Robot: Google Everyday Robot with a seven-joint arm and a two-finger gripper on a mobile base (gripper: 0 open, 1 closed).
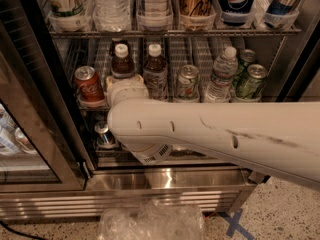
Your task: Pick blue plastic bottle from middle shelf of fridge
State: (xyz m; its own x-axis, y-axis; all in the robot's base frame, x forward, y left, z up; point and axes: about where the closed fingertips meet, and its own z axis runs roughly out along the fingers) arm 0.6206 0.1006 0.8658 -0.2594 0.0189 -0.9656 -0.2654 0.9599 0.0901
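The fridge (165, 181) stands open, with drinks on its wire shelves. On the middle shelf stand two small bottles of dark drink with white caps, one at the left (121, 60) and one to its right (155, 74). My white arm crosses the view from the right. My gripper (127, 88) reaches into the middle shelf right in front of the left bottle and hides that bottle's lower part. The arm's end covers the gripper's tip, so I cannot tell whether it touches the bottle.
A red cola can (90, 85) stands left of the gripper. A silver can (187, 81), a clear water bottle (220, 75) and green cans (251, 79) stand to the right. The glass door (30, 134) hangs open at left. A clear plastic bag (150, 221) lies on the floor.
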